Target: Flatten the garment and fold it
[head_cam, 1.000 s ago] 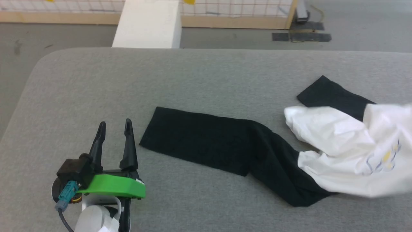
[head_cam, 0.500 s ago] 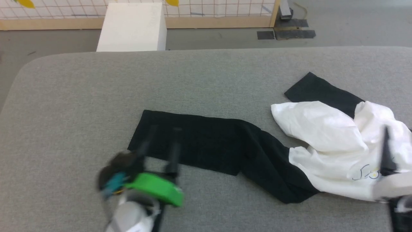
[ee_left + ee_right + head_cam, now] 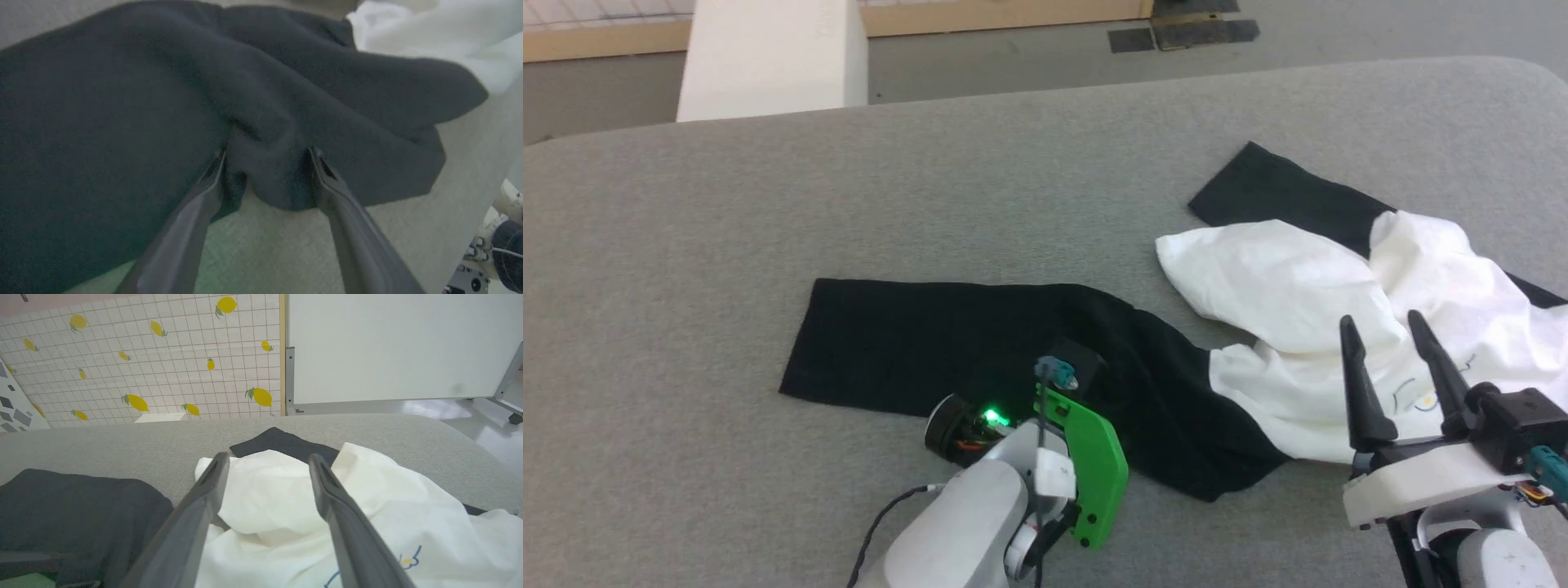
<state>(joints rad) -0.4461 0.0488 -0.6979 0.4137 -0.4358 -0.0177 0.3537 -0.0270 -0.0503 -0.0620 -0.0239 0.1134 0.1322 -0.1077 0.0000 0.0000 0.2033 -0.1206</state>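
Observation:
The garment lies crumpled on the grey table (image 3: 686, 204). Its white body (image 3: 1290, 286) is bunched at the right, and a small yellow-and-blue print (image 3: 408, 561) shows on it. One black sleeve (image 3: 890, 343) stretches out flat to the left and the other (image 3: 1258, 188) pokes out at the back. My left gripper (image 3: 267, 153) points down at the near edge of the long sleeve, open, its fingers astride a raised fold of black cloth. In the head view its green-plated wrist (image 3: 1090, 457) hides the fingers. My right gripper (image 3: 1379, 318) hovers open over the white body, holding nothing.
A white box (image 3: 768, 57) stands on the floor beyond the table's far left edge, with dark mats (image 3: 1184, 33) on the floor further right. The right wrist view shows a lemon-patterned wall (image 3: 143, 355) and a white board (image 3: 388, 343) behind the table.
The camera has swung right and down. My left gripper has moved right and tipped down onto the black sleeve. My right gripper has come into view, open, and the white body has settled on the table.

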